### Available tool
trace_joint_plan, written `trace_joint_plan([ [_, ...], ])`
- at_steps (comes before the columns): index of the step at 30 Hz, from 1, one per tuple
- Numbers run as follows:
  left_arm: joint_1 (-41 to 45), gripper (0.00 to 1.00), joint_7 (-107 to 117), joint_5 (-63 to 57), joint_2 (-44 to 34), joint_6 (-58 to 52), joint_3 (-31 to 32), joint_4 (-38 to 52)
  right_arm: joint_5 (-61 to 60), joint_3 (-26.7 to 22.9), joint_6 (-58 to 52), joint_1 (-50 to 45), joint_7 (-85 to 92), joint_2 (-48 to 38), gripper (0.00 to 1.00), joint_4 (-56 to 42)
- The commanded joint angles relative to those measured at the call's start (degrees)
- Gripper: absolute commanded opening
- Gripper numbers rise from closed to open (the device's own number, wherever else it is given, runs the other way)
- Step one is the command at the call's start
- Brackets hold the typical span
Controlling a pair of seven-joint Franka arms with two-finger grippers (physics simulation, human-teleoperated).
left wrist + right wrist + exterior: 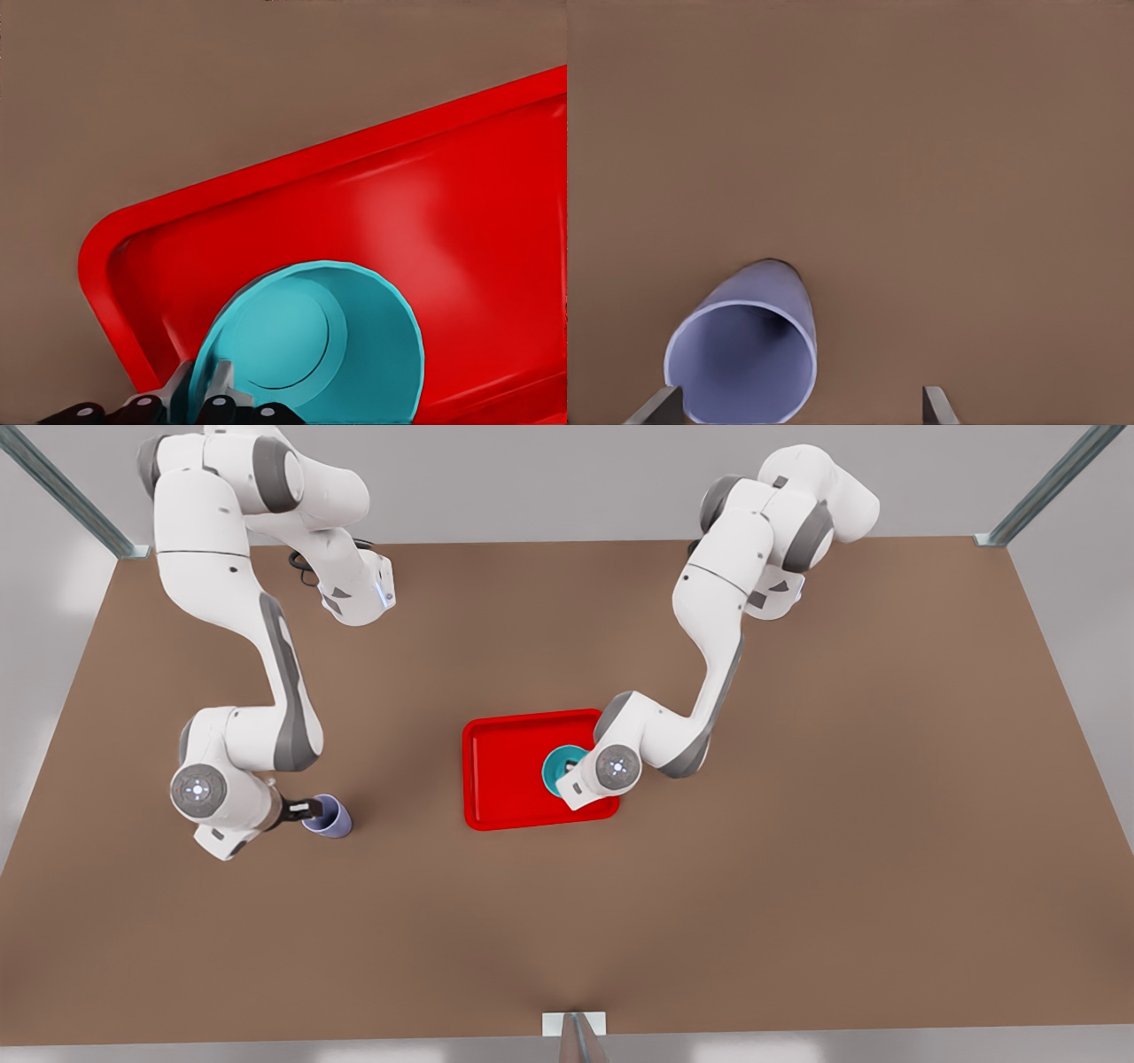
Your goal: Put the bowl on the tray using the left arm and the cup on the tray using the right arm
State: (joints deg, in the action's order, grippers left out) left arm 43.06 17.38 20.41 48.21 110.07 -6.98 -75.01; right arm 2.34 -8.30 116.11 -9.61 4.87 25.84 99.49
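**Bowl being held over the tray, cup not yet gripped**

The bowl [560, 769] is being held by the left hand [202, 400] above the tray [505, 779], near its edge on the front view's right. In the left wrist view the fingers [221, 382] are being pinched on the bowl's rim, one outside and one inside the wall. Whether the bowl is touching the tray floor cannot be told.

The cup [330, 817] is being approached by the right hand [301, 810] on the surface [797, 868], well apart from the tray on the front view's left. In the right wrist view the two fingertips [660, 407] are being held wide apart, with the cup sitting off-centre, beside one of them, and nothing is gripped.

Risks are being judged as follows: if closed from this offset, the cup could be pushed aside or tipped instead of being caught. If released while tilted or high, the bowl could be rolled over the low rim, being so close to it.

The wide finger gap is revealed by the right wrist view, whereas in the front view the hand looks as if it were touching the cup. The rim pinch, hidden under the arm in the front view, is revealed by the left wrist view.
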Motion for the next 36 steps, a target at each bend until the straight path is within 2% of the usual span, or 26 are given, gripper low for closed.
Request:
trace_joint_plan([
  [1, 0.0, 1.00, 32.5, 0.0, 0.0, 2.6, 0.1, -0.1, -1.8, 0.0, 5.1, -0.1, -2.6, 0.7, 1.00, 0.2],
  [4, -0.5, 1.00, 30.3, -0.1, -4.3, 0.3, -0.4, -3.0, -1.8, 0.0, 4.6, -0.1, -2.6, 1.2, 1.00, 0.4],
  [5, -0.7, 1.00, 22.7, -0.9, -7.6, -14.3, -5.4, -1.2, -1.8, 0.0, 4.4, -0.1, -2.6, 1.2, 1.00, 0.8],
  [6, -0.6, 1.00, 11.1, -1.2, -12.1, -28.6, -13.6, 0.6, -1.8, 0.0, 4.4, -0.1, -2.5, 1.2, 1.00, 1.0],
  [7, -0.4, 1.00, 3.5, -2.3, -13.1, -41.1, -22.4, 7.9, -1.8, 0.0, 4.3, 0.1, -2.3, 1.2, 1.00, 1.6],
  [8, -0.7, 1.00, -0.9, -2.7, -13.1, -46.2, -28.3, 14.1, -1.8, -0.9, 4.3, -0.1, -2.1, 1.2, 1.00, 2.2],
  [10, -0.3, 1.00, -12.0, -2.8, -14.1, -48.4, -38.5, 19.7, -1.8, -1.0, 4.3, -0.1, -1.9, 1.2, 1.00, 3.1],
  [11, -0.4, 1.00, -16.1, -2.8, -15.0, -48.8, -39.3, 19.8, -1.8, -1.0, 4.3, 0.0, -1.9, 1.2, 1.00, 3.5],
  [12, -5.9, 1.00, -16.4, -3.3, -20.3, -48.5, -34.7, 18.9, -1.8, -1.0, 4.3, 0.0, -1.9, 1.2, 1.00, 4.0],
  [13, -22.4, 1.00, -16.2, -15.8, -27.2, -47.7, -8.5, 15.3, -1.8, -1.0, 4.3, 0.1, -1.9, 1.3, 1.00, 4.2],
  [14, -31.3, 1.00, -15.5, -25.3, -34.8, -38.1, 6.2, 3.7, -1.9, -1.0, 4.3, 0.0, -1.9, 1.8, 1.00, 4.2],
  [15, -33.7, 1.00, -15.8, -23.2, -38.3, -33.8, 6.6, -1.6, -2.1, -1.0, 4.3, -0.1, -2.1, 2.5, 1.00, 4.2],
  [23, -32.9, 1.00, -15.9, -22.6, -37.1, -34.3, 6.6, -1.3, -2.3, -1.0, 4.9, 0.0, -2.4, 5.5, 1.00, 3.9],
  [27, -33.2, 1.00, -16.0, -18.0, -36.8, -34.0, 6.5, -1.3, -3.1, -1.0, 4.4, 0.0, -1.8, 5.5, 1.00, 3.6],
  [30, -33.1, 1.00, -15.9, -18.0, -36.3, -34.0, 6.5, -1.3, -3.1, -1.0, 4.1, 0.1, -1.7, 5.5, 0.84, 3.6],
  [31, -32.9, 1.00, -15.9, -18.0, -36.3, -34.0, 6.5, -1.3, -3.1, -1.0, 3.3, 0.1, -1.7, 5.5, 0.76, 3.3],
  [33, -32.9, 1.00, -15.9, -18.1, -36.3, -34.3, 6.5, -1.3, -3.1, -1.0, 1.7, 0.0, -1.6, 5.5, 0.51, 2.8],
  [35, -33.3, 1.00, -15.8, -18.1, -36.3, -34.1, 6.1, -1.3, -3.1, -1.0, 1.2, -0.1, -1.6, 5.5, 0.37, 2.7],
  [36, -33.2, 1.00, -15.8, -18.2, -36.3, -34.0, 6.1, -1.3, -3.0, -1.0, 1.0, -0.1, -1.6, 5.5, 0.33, 2.7],
])
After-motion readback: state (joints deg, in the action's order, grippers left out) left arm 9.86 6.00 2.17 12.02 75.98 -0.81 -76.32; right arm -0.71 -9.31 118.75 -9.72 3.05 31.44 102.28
